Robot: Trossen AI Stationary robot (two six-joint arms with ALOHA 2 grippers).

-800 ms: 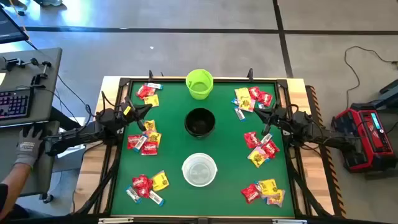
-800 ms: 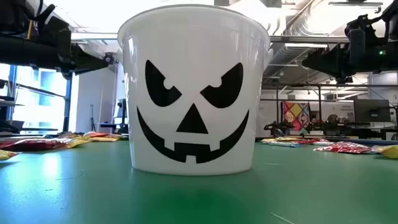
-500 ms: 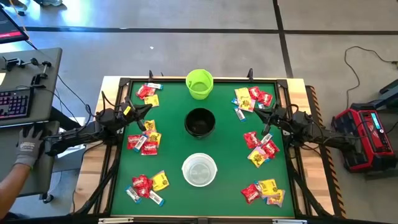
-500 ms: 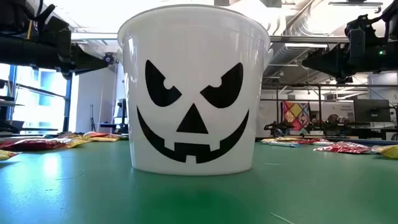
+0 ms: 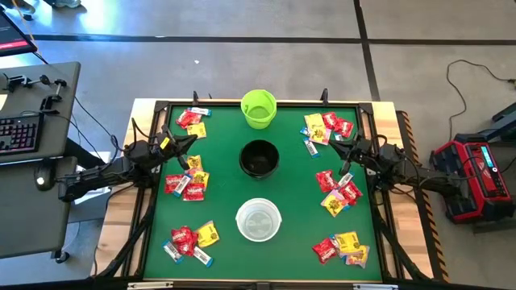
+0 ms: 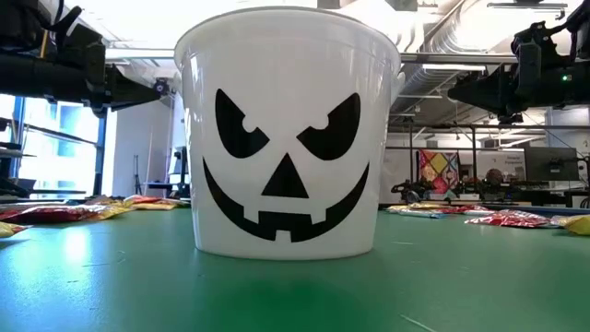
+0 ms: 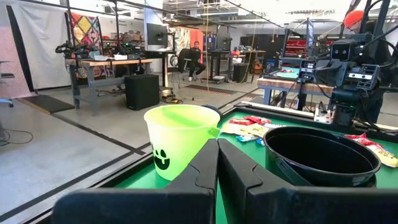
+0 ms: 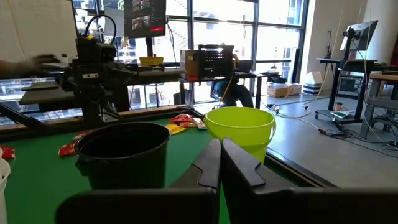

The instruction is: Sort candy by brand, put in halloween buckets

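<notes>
High view gives me both arms flanking the black bucket (image 5: 260, 159). Left gripper (image 5: 190, 141) and right gripper (image 5: 337, 147) have jaws pressed together, holding nothing, touching no candy (image 5: 186, 182).

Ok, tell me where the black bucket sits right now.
In the high view the black bucket stands at the middle of the green table, in line between the lime green bucket at the far edge and the white bucket.

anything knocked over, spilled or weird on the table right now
Nothing stands out. The lime green bucket, black bucket and white translucent bucket stand upright in a row down the green mat, and the small shiny candy packets lie in loose piles on either side.
</notes>
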